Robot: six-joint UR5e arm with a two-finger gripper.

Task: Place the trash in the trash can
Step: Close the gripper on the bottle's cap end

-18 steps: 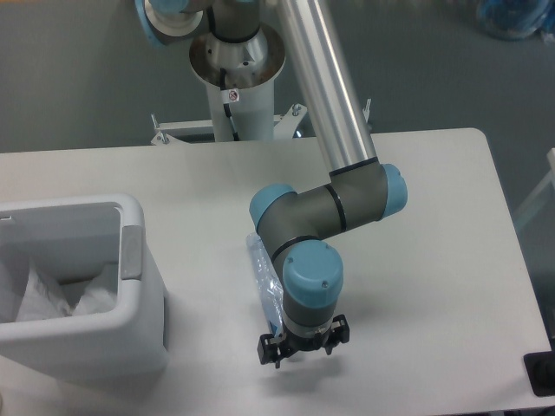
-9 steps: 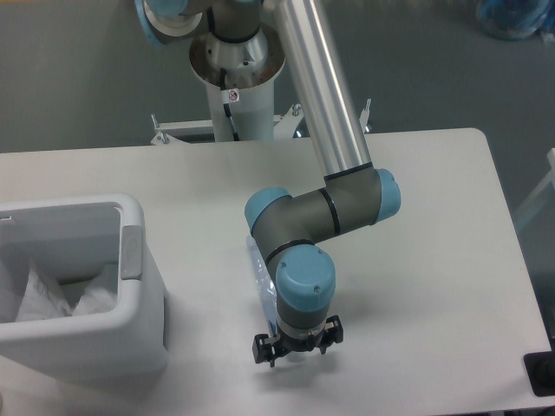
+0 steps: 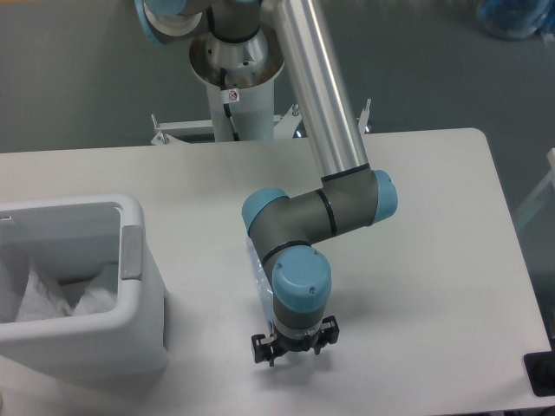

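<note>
The bottle [image 3: 259, 279], one piece of the trash, is clear with a bluish tint. It lies on the white table, mostly hidden under my arm's blue-capped wrist, so only a sliver shows on the wrist's left side. My gripper [image 3: 293, 345] points straight down just in front of the bottle's near end. Its black knuckles spread out on both sides, it looks open, and I see nothing held. The trash can [image 3: 130, 251], a pale grey-white bin, stands at the left edge. A crumpled translucent white bag [image 3: 48, 296] lies inside it.
The arm's pedestal [image 3: 234, 78] stands behind the table's far edge. A black object [image 3: 539, 374] sits at the table's front right corner. The table's front edge runs close below my gripper.
The wrist and gripper have shifted slightly left. They now cover more of the bottle, which has stayed where it was.
</note>
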